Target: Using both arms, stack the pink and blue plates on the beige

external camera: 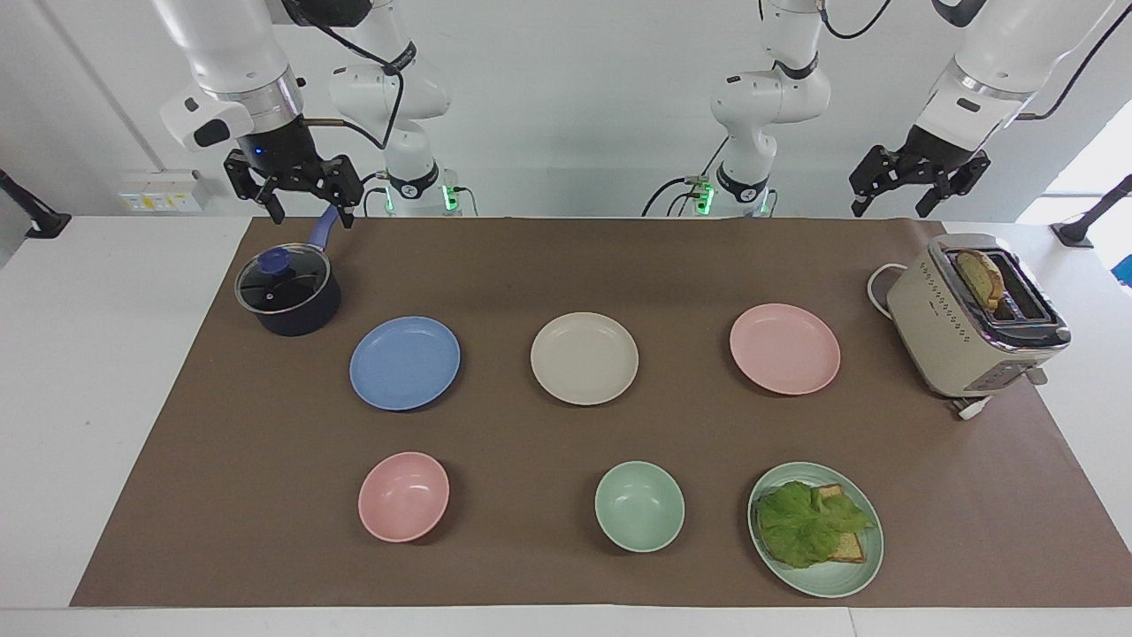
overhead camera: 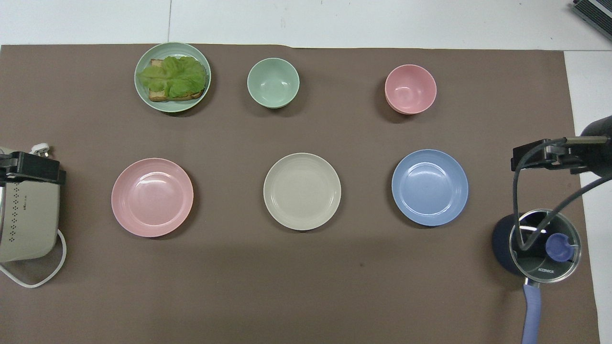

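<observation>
Both claws hang raised and spread, holding nothing: the right claw (external camera: 296, 196) over the mat near the pot, the left claw (external camera: 920, 184) over the worktop's edge by the toaster (external camera: 973, 318). A brown mat (external camera: 566, 425) covers most of the white worktop (external camera: 88, 354), and a plain white wall (external camera: 575, 88) with a socket strip (external camera: 159, 196) stands at the robots' end. In a row on the mat lie the blue plate (external camera: 405, 363), beige plate (external camera: 584, 357) and pink plate (external camera: 784, 348), well apart, beige between the other two, blue toward the right arm's end. A lidded dark pot (external camera: 287, 292) sits near the blue plate, nearer the robots. Farther from the robots sit a pink bowl (external camera: 403, 495), a green bowl (external camera: 638, 506) and a green plate (external camera: 862, 566) carrying toast and lettuce. One bread slice stands in the toaster.
</observation>
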